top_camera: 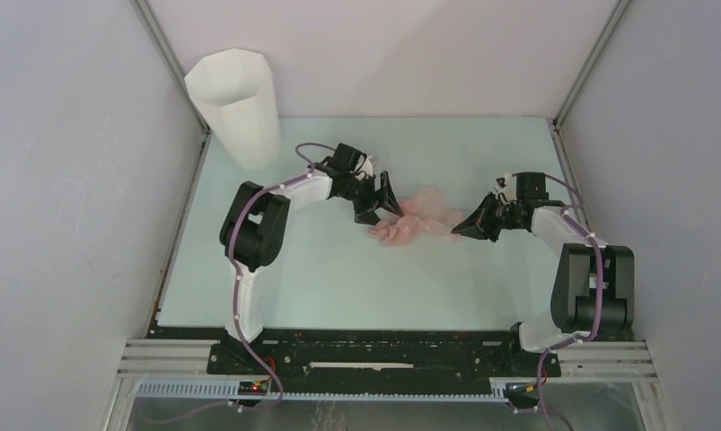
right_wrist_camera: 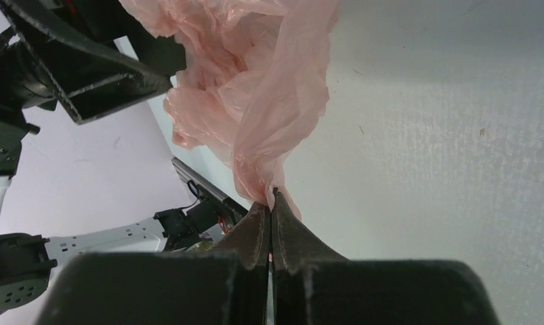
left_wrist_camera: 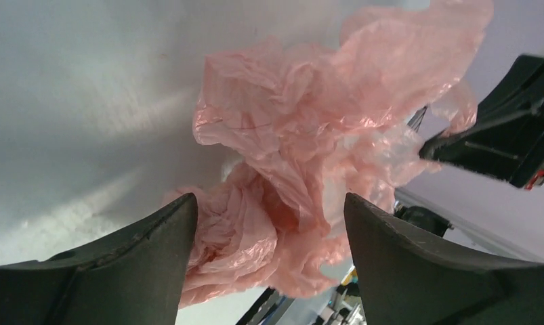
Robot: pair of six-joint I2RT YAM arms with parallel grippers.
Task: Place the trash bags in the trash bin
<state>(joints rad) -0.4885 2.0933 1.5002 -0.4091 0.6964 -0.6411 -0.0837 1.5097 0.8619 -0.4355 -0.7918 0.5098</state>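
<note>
A crumpled pale-pink trash bag lies mid-table between my two grippers. In the left wrist view the trash bag bunches between the wide-apart fingers of my left gripper, which stands open around its near end. My left gripper sits at the bag's left side. My right gripper is at the bag's right end; its jaws are pressed together on a thin edge of the trash bag at the right gripper. The white faceted trash bin stands upright in the far left corner.
Grey enclosure walls with metal corner posts close in the table on three sides. The arms' bases are mounted on a black rail at the near edge.
</note>
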